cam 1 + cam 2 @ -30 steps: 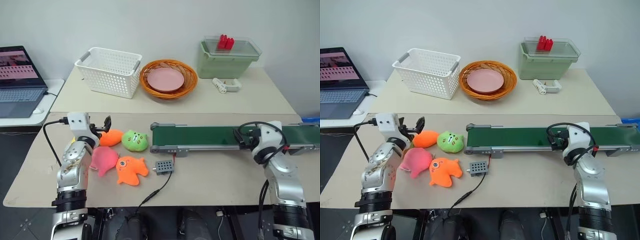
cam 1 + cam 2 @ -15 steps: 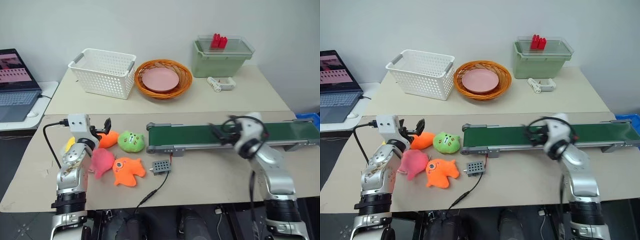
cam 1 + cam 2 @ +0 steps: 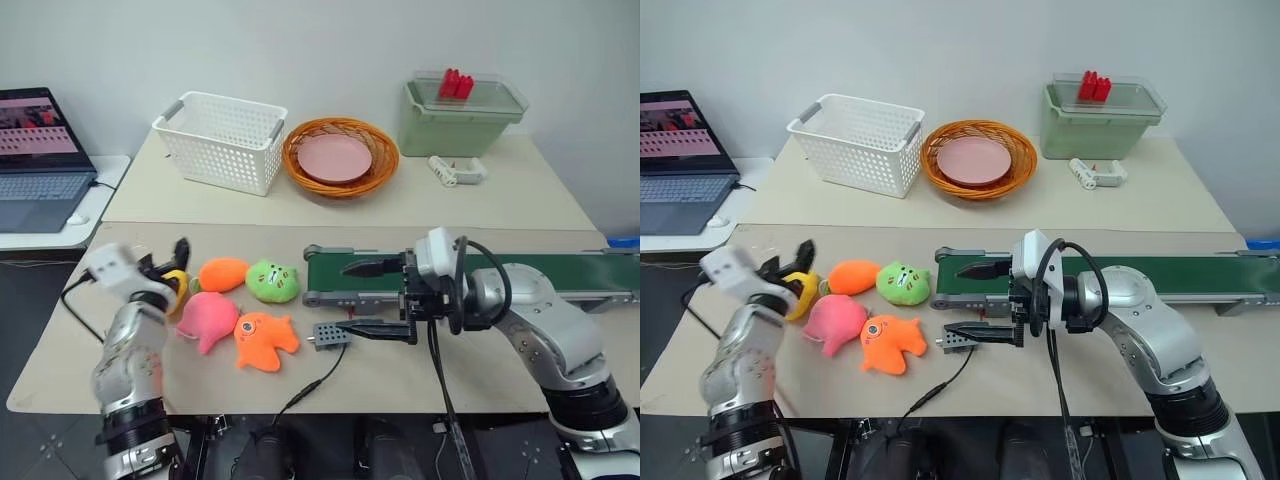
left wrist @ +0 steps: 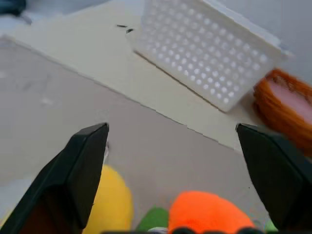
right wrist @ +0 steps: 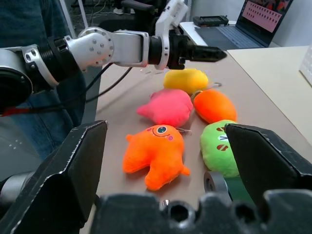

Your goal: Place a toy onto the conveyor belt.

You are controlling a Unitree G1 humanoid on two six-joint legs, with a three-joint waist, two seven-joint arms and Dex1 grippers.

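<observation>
Yellow plush first: the toy (image 3: 803, 294) sits on the tan table (image 3: 1060, 370) at the far left end of the toy cluster, right at the tips of my left gripper (image 3: 787, 267). L jaws spread wide, nothing between them; in the left wrist view the toy (image 4: 109, 204) lies low beside one finger (image 4: 80, 168), not clamped. Can't tell if a fingertip touches it.

Just past the L gripper toward centre: orange carrot plush (image 3: 856, 276), touching or nearly touching the toy. Below that, pink plush (image 3: 836, 322), then orange fish plush (image 3: 890, 342) w/ one round eye. Green plush (image 3: 905, 283) lies between carrot and belt end.

Small grey box (image 3: 958, 338) w/ holes sits just under my right gripper (image 3: 973, 301), cable trailing off the table's front edge.

R gripper points sideways toward the toys, jaws wide apart, empty. Upper finger hangs over the near end of the conveyor belt (image 3: 1180, 275), lower finger over the grey box. In the right wrist view the whole toy cluster is framed between its fingers, toy (image 5: 186, 80) farthest from it, L gripper (image 5: 214, 53) reaching in above the toy.

Belt: dark green, grey frame, runs rightward behind the R arm; toy well apart from it.

Far side of table: white basket (image 3: 856, 142), wicker bowl (image 3: 978, 160) w/ pink plate (image 3: 971, 161), green bin (image 3: 1102, 118). Laptop (image 3: 680, 150) off to the left.
</observation>
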